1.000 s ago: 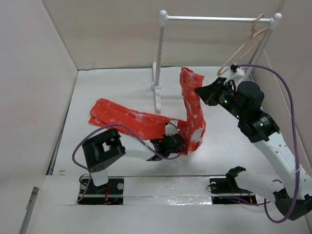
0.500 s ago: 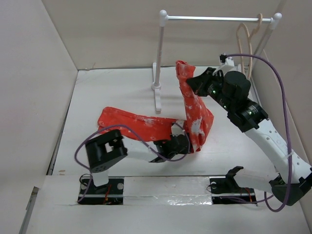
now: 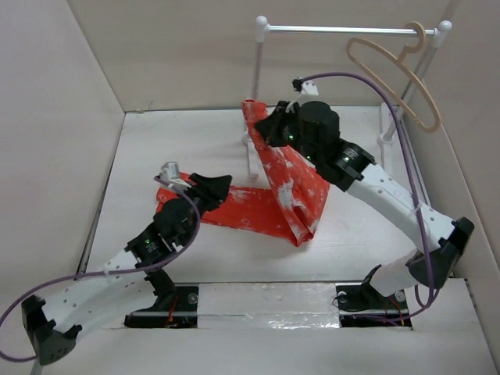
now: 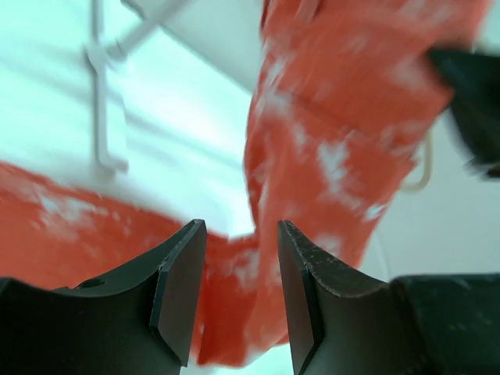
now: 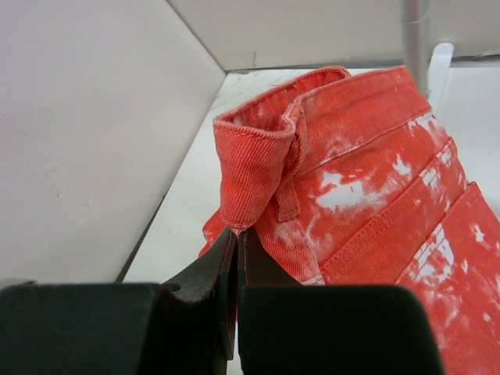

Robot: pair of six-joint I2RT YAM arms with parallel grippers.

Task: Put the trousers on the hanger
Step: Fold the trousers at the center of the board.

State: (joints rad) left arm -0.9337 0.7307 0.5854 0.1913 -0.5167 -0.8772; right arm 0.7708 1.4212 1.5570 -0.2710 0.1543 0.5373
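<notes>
Shows the trousers [image 3: 285, 187] hoisted by the waistband above the middle of the worktop [image 3: 156, 148], toward its far edge, with the cloth draping down into a fold near the centre and one leg trailing flat toward the left edge. Puts the right gripper [image 3: 264, 125] at that waistband, jaws pressed together on a folded corner of it beside a belt loop, plain in the right wrist view. Places the left gripper [image 3: 221, 184] high over the flat leg, left of centre, jaws apart with nothing between them, facing the hanging cloth; not touching the leg. Finds the hanger [image 3: 394, 69] well apart from the trousers, hooked on the metal rail [image 3: 328, 30] of the white rack [image 3: 255, 86] by the far right corner, tilted, one shoulder swung out toward the left. Sets the rack's left post just behind the raised waistband.
</notes>
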